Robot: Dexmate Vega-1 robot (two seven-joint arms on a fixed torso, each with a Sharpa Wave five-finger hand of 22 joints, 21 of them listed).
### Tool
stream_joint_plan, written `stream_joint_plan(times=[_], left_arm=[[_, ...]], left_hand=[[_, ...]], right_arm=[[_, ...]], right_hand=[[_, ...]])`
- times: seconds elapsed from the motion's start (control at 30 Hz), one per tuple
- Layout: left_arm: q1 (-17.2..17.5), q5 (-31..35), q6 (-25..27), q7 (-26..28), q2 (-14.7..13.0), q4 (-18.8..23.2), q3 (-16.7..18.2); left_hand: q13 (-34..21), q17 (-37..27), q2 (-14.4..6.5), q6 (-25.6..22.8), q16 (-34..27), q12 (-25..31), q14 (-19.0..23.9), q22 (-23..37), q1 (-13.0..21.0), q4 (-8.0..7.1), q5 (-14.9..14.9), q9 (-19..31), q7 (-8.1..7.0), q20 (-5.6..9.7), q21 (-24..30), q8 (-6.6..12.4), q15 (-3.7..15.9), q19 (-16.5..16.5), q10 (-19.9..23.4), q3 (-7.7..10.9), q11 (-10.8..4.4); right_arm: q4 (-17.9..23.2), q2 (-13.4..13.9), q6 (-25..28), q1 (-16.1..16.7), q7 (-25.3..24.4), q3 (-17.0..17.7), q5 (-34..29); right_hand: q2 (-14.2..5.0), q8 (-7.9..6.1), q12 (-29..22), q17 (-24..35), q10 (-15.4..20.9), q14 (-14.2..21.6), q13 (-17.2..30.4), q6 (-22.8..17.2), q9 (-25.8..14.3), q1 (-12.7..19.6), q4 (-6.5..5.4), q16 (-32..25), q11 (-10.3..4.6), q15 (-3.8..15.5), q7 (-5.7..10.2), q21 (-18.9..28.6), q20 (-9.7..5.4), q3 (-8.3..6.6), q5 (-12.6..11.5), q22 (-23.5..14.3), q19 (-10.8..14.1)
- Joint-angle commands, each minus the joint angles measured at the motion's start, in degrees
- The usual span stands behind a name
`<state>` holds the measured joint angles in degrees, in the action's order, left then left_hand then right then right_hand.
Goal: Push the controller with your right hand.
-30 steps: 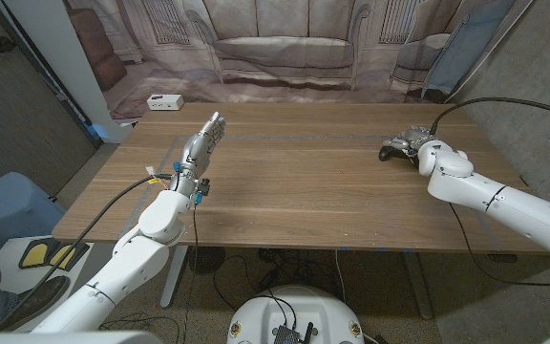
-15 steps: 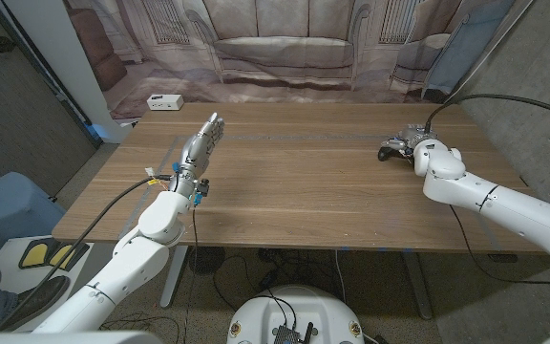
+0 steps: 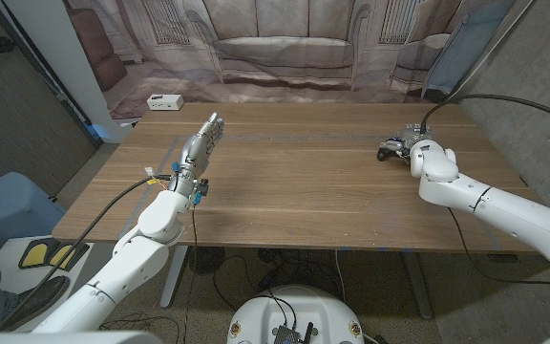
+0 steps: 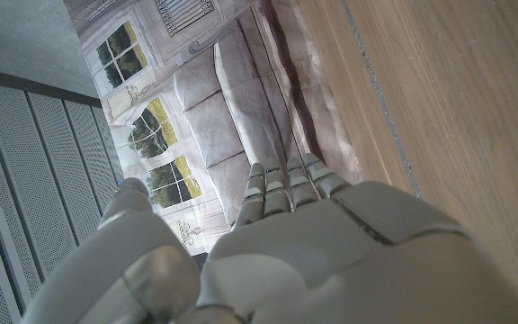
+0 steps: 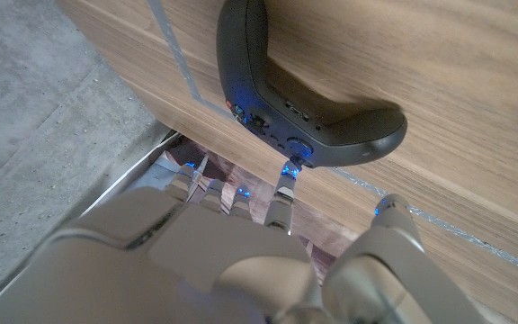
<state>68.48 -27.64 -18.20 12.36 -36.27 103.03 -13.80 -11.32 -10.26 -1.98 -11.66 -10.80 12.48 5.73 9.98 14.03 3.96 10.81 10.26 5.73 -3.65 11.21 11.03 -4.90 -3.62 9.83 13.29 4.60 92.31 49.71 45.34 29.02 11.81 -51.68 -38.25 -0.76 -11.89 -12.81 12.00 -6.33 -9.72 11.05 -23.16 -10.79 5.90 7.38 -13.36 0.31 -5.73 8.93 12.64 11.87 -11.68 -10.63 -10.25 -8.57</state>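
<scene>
The dark game controller (image 3: pixel 388 150) lies near the table's far right corner; the right wrist view shows it as a curved black shape (image 5: pixel 306 94) with small blue lights. My right hand (image 3: pixel 411 143) is right beside it, on its right. The fingers (image 5: pixel 281 193) reach up to the controller's edge, spread and holding nothing; one fingertip appears to touch it. My left hand (image 3: pixel 203 141) stands on its edge over the table's left part with its fingers straight, holding nothing. The left wrist view looks along its palm (image 4: pixel 331 252).
The wooden table (image 3: pixel 294 182) stretches wide and bare between the two hands. A white box (image 3: pixel 164 101) lies on the far left corner, before a printed sofa backdrop. The table's far edge runs behind the controller.
My right arm has swung slightly left and closer to the controller. The controller has barely shifted. The left arm is still.
</scene>
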Motion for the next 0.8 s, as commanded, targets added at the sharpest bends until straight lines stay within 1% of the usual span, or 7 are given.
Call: stream_joint_plan(times=[0.03, 0.23, 0.33, 0.5, 0.8], left_arm=[[-0.26, -0.33, -0.06, -0.43, -0.13, -0.39, -0.17], [-0.33, -0.42, -0.17, -0.57, -0.17, -0.49, -0.20], [-0.31, -0.37, -0.12, -0.48, -0.22, -0.39, -0.17], [-0.31, -0.41, -0.04, -0.50, -0.27, -0.30, -0.19], [-0.69, -0.23, -0.07, -0.59, -0.20, -0.40, -0.41]], left_hand=[[-0.14, -0.12, -0.54, -0.59, 0.04, -0.06, -0.25, 0.33, 0.11, 0.27, -0.22, 0.16, -0.10, -0.08, 0.10, -0.06, -0.07, 0.40, 0.04, 0.02, 0.04], [-0.14, -0.12, -0.56, -0.68, 0.04, -0.04, -0.26, 0.33, 0.09, 0.31, -0.22, 0.16, -0.12, -0.08, 0.11, -0.03, -0.09, 0.42, 0.11, 0.03, 0.06], [-0.14, -0.12, -0.56, -0.68, 0.03, -0.10, -0.24, 0.33, 0.08, 0.34, -0.23, 0.16, -0.12, -0.08, 0.11, -0.04, -0.07, 0.41, -0.02, 0.02, 0.02], [-0.14, -0.12, -0.57, -0.63, 0.03, -0.06, -0.25, 0.33, 0.06, 0.38, -0.23, 0.16, -0.14, -0.08, 0.11, -0.07, -0.02, 0.43, 0.09, 0.02, 0.03], [-0.14, -0.12, -0.61, -0.98, 0.03, -0.07, -0.26, 0.33, 0.04, 0.44, -0.23, 0.16, -0.16, -0.09, 0.11, 0.05, -0.02, 0.44, 0.08, 0.04, 0.17]], right_arm=[[-0.55, -0.89, 0.77, 0.27, 0.84, -0.09, -1.52], [0.08, -0.82, 1.16, 0.70, 0.67, 0.59, -1.26], [0.43, -0.70, 1.00, 1.10, -0.08, 1.18, -0.87], [0.89, -0.59, 0.74, 1.72, -1.43, 2.13, -0.19], [1.50, -0.25, 0.58, 1.94, -1.95, 2.71, 0.16]], right_hand=[[-0.13, -0.48, -0.33, -0.01, 0.14, -2.34, 0.11, -1.08, -0.11, -0.42, 0.01, -0.26, -0.05, -0.03, 0.32, 0.27, 0.28, 0.00, -0.32, -0.10, 0.38], [-0.14, -0.46, -0.33, -0.02, 0.24, -2.24, 0.11, -1.20, -0.11, -0.45, -0.01, -0.26, -0.11, -0.09, 0.41, 0.25, 0.29, 0.00, -0.33, -0.10, 0.51], [-0.16, 0.07, -0.26, -0.02, 0.24, -2.19, 0.11, -0.16, -0.11, -0.49, -0.02, -0.20, -0.06, -0.12, 0.50, 0.23, 0.29, -0.01, -0.34, -0.08, 0.78], [-0.23, 0.40, -0.30, -0.04, 0.46, -1.88, 0.11, 0.52, -0.11, -0.47, -0.02, -0.25, 0.03, -0.17, 0.58, 0.21, 0.30, -0.06, -0.36, -0.08, 0.98], [-0.35, 0.86, -0.26, -0.06, 0.60, -1.44, 0.11, 1.60, -0.12, -0.37, 0.02, -0.31, 0.07, -0.12, 0.63, 0.18, 0.31, -0.17, -0.38, -0.07, 1.35]])
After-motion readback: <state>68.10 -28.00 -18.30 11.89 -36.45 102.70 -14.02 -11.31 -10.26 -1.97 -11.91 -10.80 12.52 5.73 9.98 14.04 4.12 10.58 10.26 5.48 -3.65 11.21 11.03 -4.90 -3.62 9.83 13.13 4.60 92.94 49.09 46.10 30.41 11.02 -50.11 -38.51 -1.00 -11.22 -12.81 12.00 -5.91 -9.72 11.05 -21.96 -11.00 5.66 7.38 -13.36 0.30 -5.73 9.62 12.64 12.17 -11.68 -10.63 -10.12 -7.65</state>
